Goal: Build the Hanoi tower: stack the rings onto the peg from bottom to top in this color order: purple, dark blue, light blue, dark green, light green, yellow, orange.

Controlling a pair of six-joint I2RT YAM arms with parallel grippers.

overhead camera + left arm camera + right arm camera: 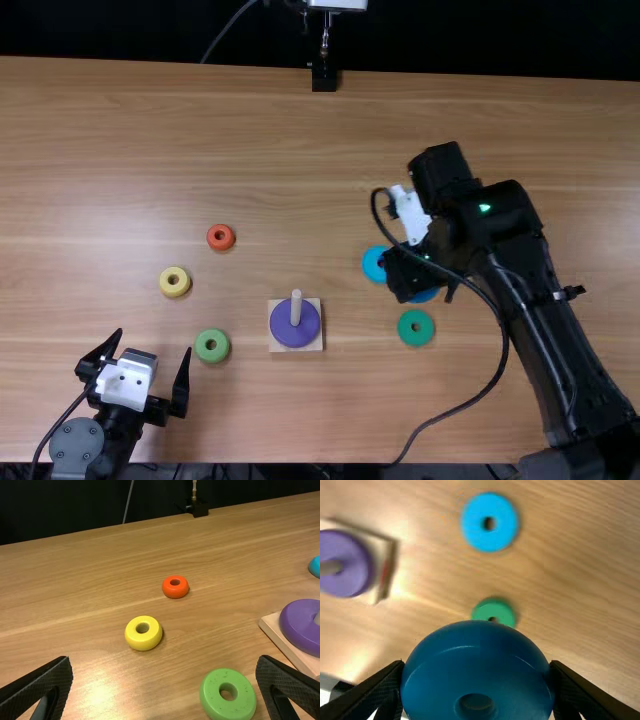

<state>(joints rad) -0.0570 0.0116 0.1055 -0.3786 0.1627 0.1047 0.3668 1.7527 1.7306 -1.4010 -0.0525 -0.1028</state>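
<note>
Dark blue ring (475, 657): fit next, over purple ring (281, 326).
Held, sides pinched, in R gripper (477, 667), R of peg (296, 306), nr light blue ring (502, 522). Raise clear of peg tip, align hole w/ peg, lower level, release once seated. L gripper (164, 660): spread, empty, nr light green ring (212, 703).

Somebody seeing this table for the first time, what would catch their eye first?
The eye probably goes first to the dark blue ring, gripped in the right end effector. Next comes the purple ring, around the peg on its square base. The bright orange ring also stands out, lying left of the peg and farther back than the yellow ring.
</note>
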